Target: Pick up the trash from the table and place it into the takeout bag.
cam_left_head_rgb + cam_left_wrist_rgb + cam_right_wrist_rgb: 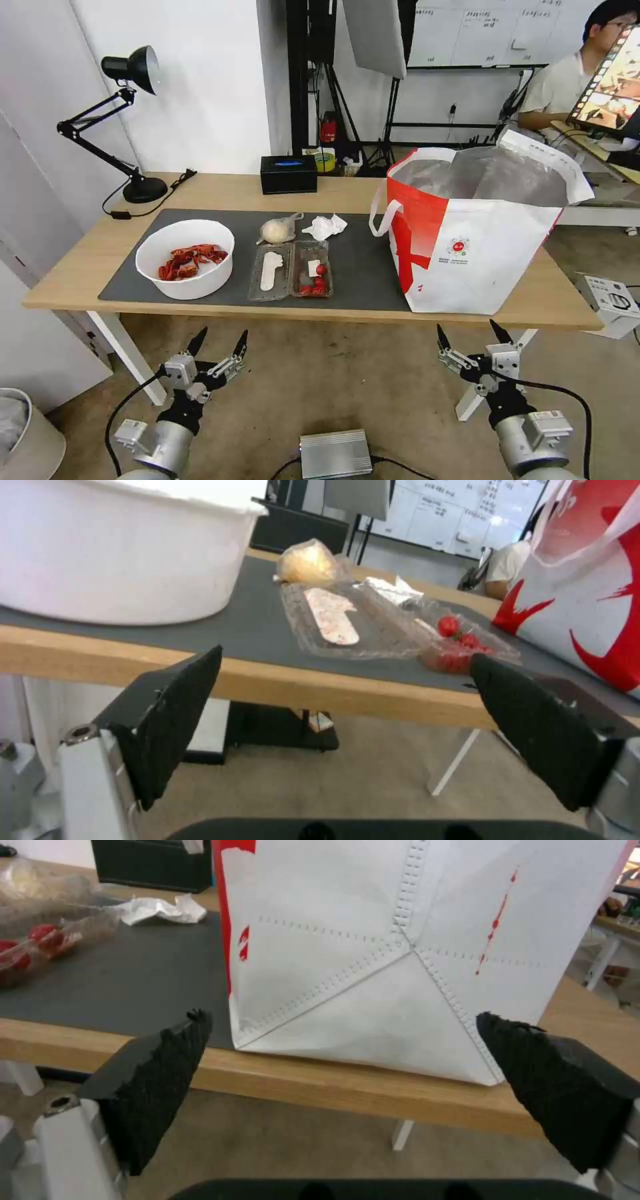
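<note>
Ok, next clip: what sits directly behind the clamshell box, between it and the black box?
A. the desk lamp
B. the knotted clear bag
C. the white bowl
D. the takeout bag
B: the knotted clear bag lies just behind the clamshell box, toward the black box.

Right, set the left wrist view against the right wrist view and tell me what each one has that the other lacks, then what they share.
Left wrist view alone: the white bowl and the open left gripper below the table edge.

Right wrist view alone: the folded bottom corner of the takeout bag at the table's front edge, and the open right gripper.

Both: the table, its grey mat, the clamshell box, the knotted clear bag with its whitish lump, the crumpled tissue, the takeout bag and the black box.
</note>
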You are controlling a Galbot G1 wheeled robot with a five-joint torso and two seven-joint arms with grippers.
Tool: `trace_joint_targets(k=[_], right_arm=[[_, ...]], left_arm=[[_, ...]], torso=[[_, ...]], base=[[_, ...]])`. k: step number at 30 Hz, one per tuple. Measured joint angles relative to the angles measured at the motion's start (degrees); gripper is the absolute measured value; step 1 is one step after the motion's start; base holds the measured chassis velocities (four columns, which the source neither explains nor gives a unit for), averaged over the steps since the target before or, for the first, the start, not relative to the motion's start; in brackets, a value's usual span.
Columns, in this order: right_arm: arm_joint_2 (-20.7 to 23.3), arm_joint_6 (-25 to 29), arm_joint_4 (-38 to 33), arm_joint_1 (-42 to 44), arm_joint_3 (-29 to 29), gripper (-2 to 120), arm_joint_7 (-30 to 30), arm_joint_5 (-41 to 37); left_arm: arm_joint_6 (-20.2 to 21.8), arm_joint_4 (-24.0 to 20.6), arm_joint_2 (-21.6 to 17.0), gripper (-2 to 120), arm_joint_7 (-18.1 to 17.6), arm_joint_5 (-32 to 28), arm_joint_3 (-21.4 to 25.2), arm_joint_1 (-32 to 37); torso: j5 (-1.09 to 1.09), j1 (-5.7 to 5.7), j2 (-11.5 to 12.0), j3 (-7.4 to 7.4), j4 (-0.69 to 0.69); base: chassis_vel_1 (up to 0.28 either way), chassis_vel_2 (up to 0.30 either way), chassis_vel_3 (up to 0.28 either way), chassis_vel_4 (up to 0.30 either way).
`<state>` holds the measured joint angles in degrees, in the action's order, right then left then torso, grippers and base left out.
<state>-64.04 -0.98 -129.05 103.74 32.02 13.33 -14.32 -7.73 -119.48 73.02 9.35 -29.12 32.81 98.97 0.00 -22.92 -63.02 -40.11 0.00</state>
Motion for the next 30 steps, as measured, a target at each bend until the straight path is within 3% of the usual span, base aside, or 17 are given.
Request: trace_joint_targets(k=[12,18,21,26,30], right_arm=[[0.30,0.14,-0.03,-0.34,0.01,100,-0.29,-0.10],[1.08,0.14,0.07,-0.98,-0.06,100,-0.34,-0.69],[1.14,0.15,-0.13,-1.03,0.05,100,-0.35,-0.78],[1.10,0.10,-0.33,-1.06,0.09,100,-0.35,-0.80],[1.12,0.00,-0.37,-1.04,0.17,100,-0.33,-0.80]], left_arm=[[4.22,-2.90,-1.36,100,-1.66,-3.91,-0.65,-1.59],[10.63,-5.81,-3.46,100,-4.36,-10.84,-1.28,-3.97],[14.77,-7.59,-4.66,100,-7.32,-16.93,-2.35,-5.67],[17.95,-8.70,-5.50,100,-10.45,-22.42,-3.50,-7.50],[20.71,-10.00,-6.16,100,-16.46,-31.57,-5.26,-10.18]], torso=[[0.00,0.00,0.00,0.00,0.00],[0.00,0.00,0.00,0.00,0.00],[0.00,0.00,0.00,0.00,0.00],[0.00,0.00,0.00,0.00,0.00],[0.00,0.00,0.00,0.00,0.00]], base=[[0.000,0.000,0.000,0.000],[0.000,0.000,0.000,0.000],[0.000,0.000,0.000,0.000],[0.000,0.000,0.000,0.000],[0.000,0.000,0.000,0.000]])
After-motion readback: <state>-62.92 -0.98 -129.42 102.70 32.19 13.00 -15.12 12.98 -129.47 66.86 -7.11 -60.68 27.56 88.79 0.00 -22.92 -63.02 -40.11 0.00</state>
